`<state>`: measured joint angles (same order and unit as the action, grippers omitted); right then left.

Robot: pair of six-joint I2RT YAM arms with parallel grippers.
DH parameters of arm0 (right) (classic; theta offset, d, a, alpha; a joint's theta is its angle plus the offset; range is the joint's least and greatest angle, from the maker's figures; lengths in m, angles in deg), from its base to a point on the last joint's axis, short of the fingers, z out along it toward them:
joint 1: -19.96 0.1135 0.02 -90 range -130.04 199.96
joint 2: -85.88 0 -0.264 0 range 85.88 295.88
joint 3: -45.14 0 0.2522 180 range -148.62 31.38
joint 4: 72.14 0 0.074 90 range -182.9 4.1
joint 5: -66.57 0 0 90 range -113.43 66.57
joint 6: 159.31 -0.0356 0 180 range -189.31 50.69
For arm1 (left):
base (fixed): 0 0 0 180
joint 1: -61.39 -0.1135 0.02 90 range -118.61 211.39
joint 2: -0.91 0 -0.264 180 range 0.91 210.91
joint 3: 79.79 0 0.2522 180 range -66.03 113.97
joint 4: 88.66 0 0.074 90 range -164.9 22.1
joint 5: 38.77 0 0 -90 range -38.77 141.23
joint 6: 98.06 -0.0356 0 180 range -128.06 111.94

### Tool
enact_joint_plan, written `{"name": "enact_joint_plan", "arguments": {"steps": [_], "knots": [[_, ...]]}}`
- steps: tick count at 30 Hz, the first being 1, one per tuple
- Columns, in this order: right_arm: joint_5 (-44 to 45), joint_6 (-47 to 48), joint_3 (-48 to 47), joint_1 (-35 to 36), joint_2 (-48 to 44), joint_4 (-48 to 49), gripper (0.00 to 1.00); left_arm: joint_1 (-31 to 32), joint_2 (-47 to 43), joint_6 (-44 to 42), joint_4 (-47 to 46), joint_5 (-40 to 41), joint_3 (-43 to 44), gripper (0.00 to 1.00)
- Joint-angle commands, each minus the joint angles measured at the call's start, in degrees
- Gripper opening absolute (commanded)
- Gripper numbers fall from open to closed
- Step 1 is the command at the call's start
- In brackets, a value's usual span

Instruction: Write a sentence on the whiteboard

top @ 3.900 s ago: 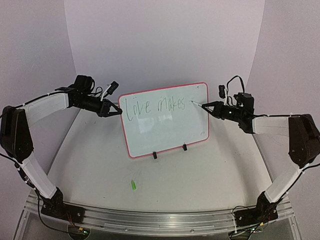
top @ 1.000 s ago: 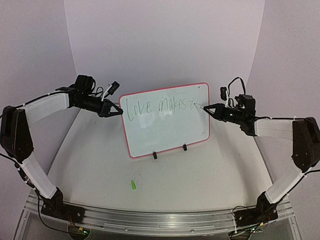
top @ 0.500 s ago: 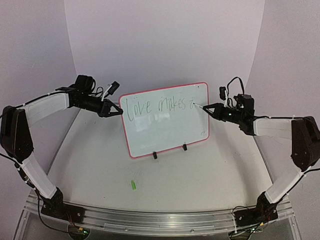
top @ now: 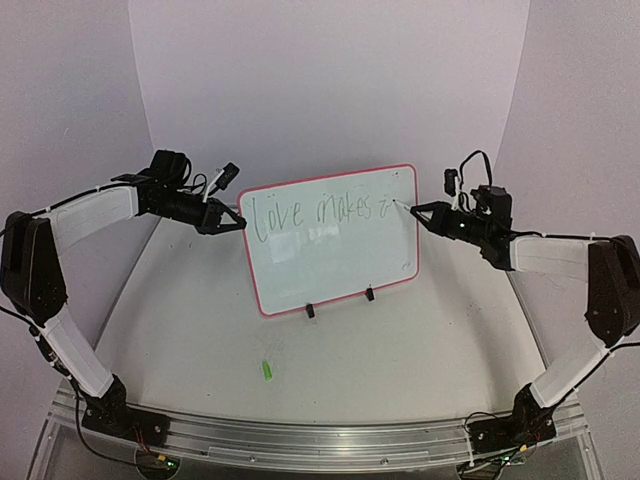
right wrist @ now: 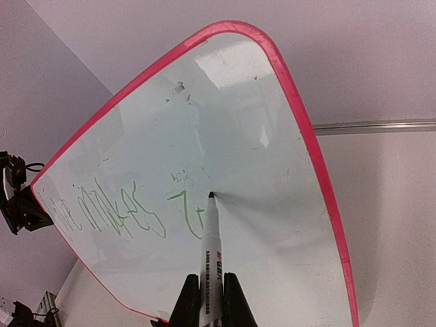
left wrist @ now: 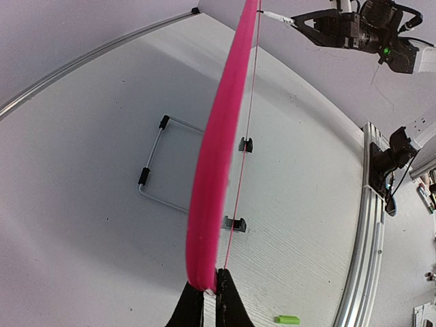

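The whiteboard (top: 335,255), white with a red-pink rim, stands on two small black feet in the middle of the table. Its greenish sentence (top: 320,213) reads about "Love makes z" in one line; it also shows in the right wrist view (right wrist: 129,211). My left gripper (top: 240,224) is shut on the board's left rim (left wrist: 211,197). My right gripper (top: 418,212) is shut on a white marker pen (right wrist: 212,252), whose tip touches the board (right wrist: 272,225) just right of the last stroke.
A green marker cap (top: 267,370) lies on the table in front of the board, also seen in the left wrist view (left wrist: 287,319). A wire stand (left wrist: 153,174) props the board from behind. An aluminium rail (top: 300,440) runs along the near edge.
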<state>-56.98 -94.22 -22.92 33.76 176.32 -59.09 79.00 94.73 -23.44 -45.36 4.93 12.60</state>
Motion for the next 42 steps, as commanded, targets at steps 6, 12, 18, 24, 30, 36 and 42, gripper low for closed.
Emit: {"name": "enact_joint_plan", "arguments": {"steps": [6, 12, 18, 24, 30, 36, 42], "knots": [[-2.3, 0.0, 1.0, 0.0, -5.9, 0.6, 0.00, 1.3, 1.1, -2.1, 2.7, 2.9, 0.2, 0.00], [-4.9, 0.6, -1.5, 0.2, -4.3, -0.2, 0.00, 1.3, 1.2, -2.0, 2.8, 2.6, 0.2, 0.00], [-3.7, 0.8, -3.5, 0.2, -1.2, 0.0, 0.00, 1.3, 1.2, -2.1, 2.7, 2.8, 0.1, 0.00], [-2.9, 0.9, -4.0, 0.2, 0.7, 0.3, 0.00, 1.3, 1.3, -2.1, 2.7, 2.7, 0.2, 0.00], [-2.2, 1.1, -2.0, 0.2, 0.5, 0.4, 0.00, 1.3, 1.3, -2.2, 2.7, 2.8, 0.2, 0.00], [-1.8, 0.9, 0.8, 0.2, 0.5, 0.6, 0.00, 1.4, 1.3, -2.2, 2.7, 2.7, 0.2, 0.00], [-1.1, 0.9, 2.6, 0.2, 0.7, 0.9, 0.00, 1.4, 1.2, -2.1, 2.7, 2.7, 0.2, 0.00]]}}
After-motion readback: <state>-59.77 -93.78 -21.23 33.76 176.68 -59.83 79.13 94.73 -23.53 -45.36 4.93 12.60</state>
